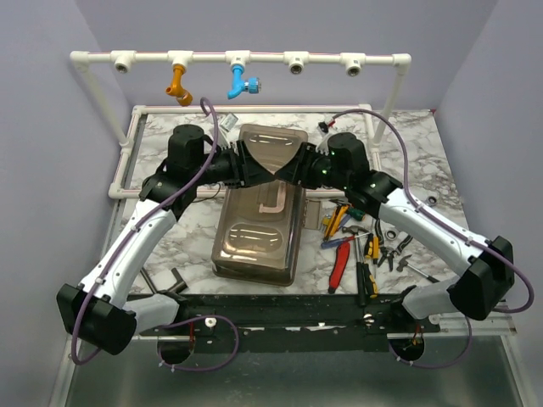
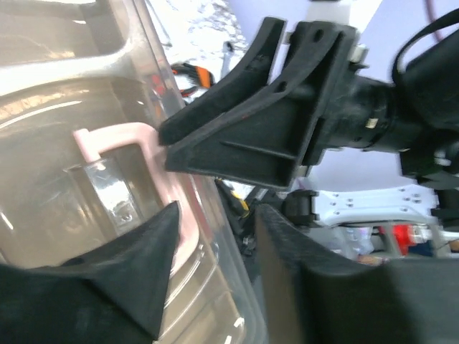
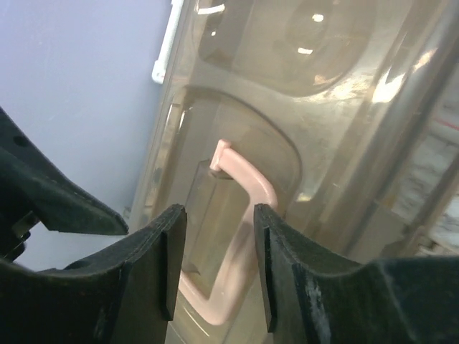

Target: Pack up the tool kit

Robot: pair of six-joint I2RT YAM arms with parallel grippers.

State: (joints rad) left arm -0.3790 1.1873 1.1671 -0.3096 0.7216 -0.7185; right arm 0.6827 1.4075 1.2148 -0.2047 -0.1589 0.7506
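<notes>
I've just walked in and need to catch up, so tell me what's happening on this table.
Both arms reach in over the toolbox, which sits mid-table with its brown lid down. The left pincer and the right pincer are both open and meet above the pink handle, and neither is closed on anything. The hand tools lie loose on the table to the right of the box, not yet packed.
</notes>
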